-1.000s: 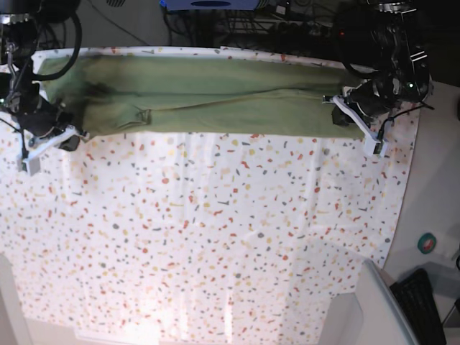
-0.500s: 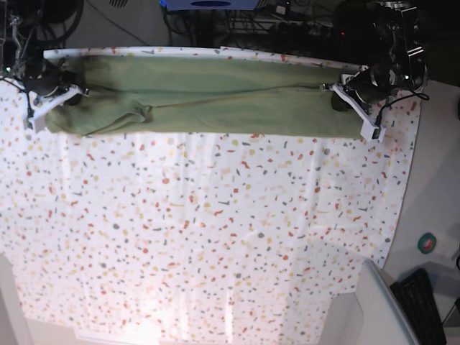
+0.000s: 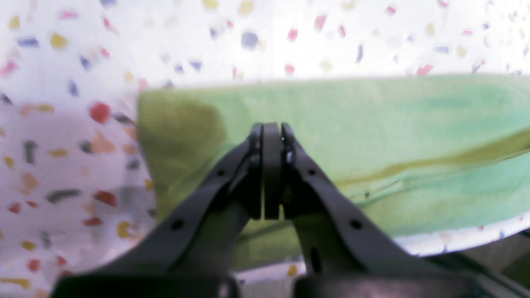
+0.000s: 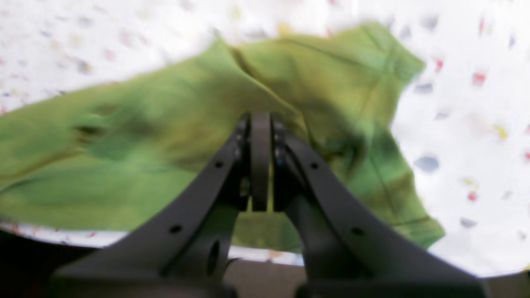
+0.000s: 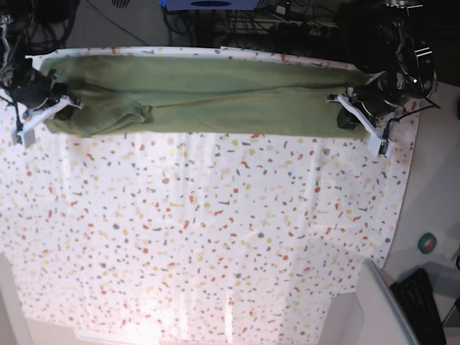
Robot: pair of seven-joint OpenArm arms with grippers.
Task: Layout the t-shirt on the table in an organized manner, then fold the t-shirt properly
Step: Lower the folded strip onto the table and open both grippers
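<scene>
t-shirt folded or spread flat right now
Folded. The t-shirt lies as a long narrow band along the far edge of the table, with a lengthwise fold line and one bunched end.

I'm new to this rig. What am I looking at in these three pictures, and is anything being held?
This is a two-armed robot at a speckled table. The base view looks down on the whole table; the other two pictures come from cameras on each wrist, looking past that arm's jaws. An olive-green t-shirt lies stretched in a long band along the table's far edge. The left gripper is at one end, the right gripper at the other. Both jaws are shut with no cloth seen between them, so neither appears to hold the shirt.
</scene>
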